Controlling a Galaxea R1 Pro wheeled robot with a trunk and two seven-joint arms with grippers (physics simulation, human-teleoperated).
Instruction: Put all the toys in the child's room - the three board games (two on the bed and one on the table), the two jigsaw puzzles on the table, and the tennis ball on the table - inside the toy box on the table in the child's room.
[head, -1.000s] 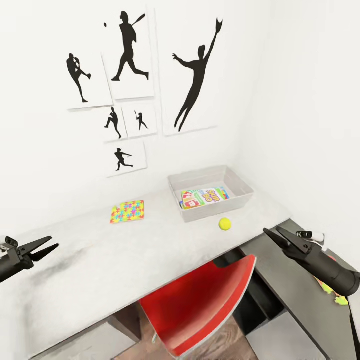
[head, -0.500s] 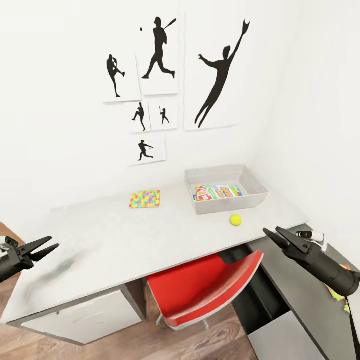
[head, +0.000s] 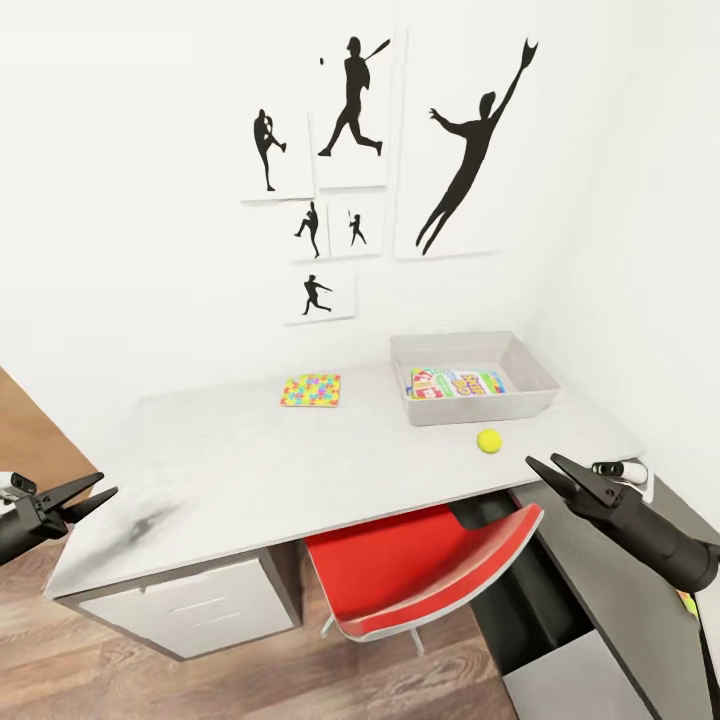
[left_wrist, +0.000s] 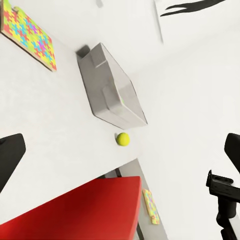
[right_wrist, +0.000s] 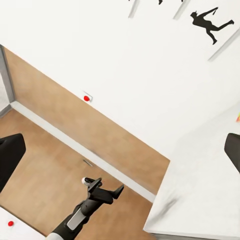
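Seen from head height, looking forward and down across the table (head: 300, 470) toward the poster wall (head: 390, 180). Left wrist camera aimed across the tabletop at the toy box (left_wrist: 112, 95) and tennis ball (left_wrist: 122, 139), both shared with the head view. Right wrist camera turned leftward over the wood floor (right_wrist: 50, 165), catching the left gripper (right_wrist: 105, 192).

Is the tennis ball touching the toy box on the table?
Apart. The head view shows bare table between the tennis ball and the toy box; the left wrist view shows the same gap.
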